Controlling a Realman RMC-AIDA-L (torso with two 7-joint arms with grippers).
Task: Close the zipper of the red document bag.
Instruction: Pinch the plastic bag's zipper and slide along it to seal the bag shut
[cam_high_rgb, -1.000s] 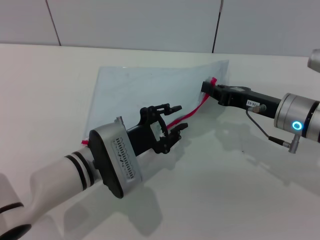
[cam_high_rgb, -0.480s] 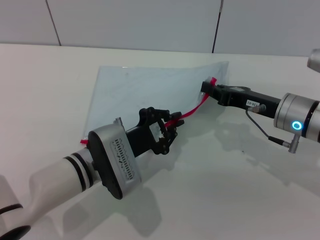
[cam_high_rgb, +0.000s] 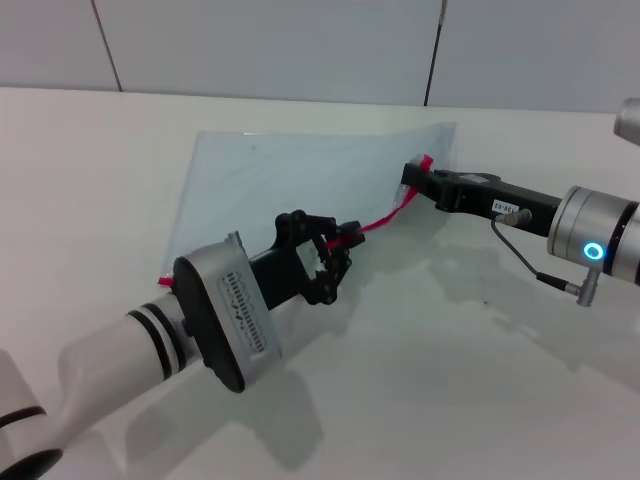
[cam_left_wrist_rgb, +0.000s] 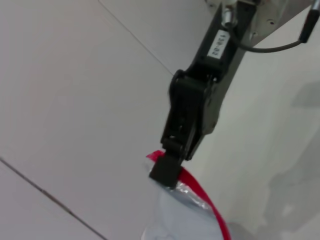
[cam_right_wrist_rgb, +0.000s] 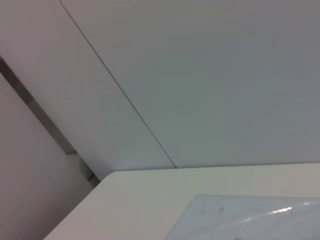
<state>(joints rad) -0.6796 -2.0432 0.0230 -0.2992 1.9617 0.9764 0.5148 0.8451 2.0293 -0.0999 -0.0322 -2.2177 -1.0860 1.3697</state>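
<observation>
The red document bag (cam_high_rgb: 290, 185) is a translucent pale blue pouch on the white table, its near long edge lifted. The zipper (cam_high_rgb: 385, 218) is the red strip along that edge, sagging between the two grippers. Its other end shows beside my left arm (cam_high_rgb: 166, 283). My left gripper (cam_high_rgb: 344, 243) is shut on the zipper about midway along. My right gripper (cam_high_rgb: 413, 180) is shut on the bag's red far corner and holds it up. In the left wrist view the right gripper (cam_left_wrist_rgb: 164, 170) pinches that red corner of the zipper (cam_left_wrist_rgb: 202, 192). The slider is hidden by the fingers.
The white table (cam_high_rgb: 480, 380) spreads around the bag, with a tiled wall (cam_high_rgb: 300, 50) behind it. The right wrist view shows only the bag's upper part (cam_right_wrist_rgb: 250, 217), the table edge (cam_right_wrist_rgb: 135, 175) and the wall.
My left gripper was open beside the zipper a second ago. It has since moved slightly toward the bag and shut on the red strip. The right arm has not moved.
</observation>
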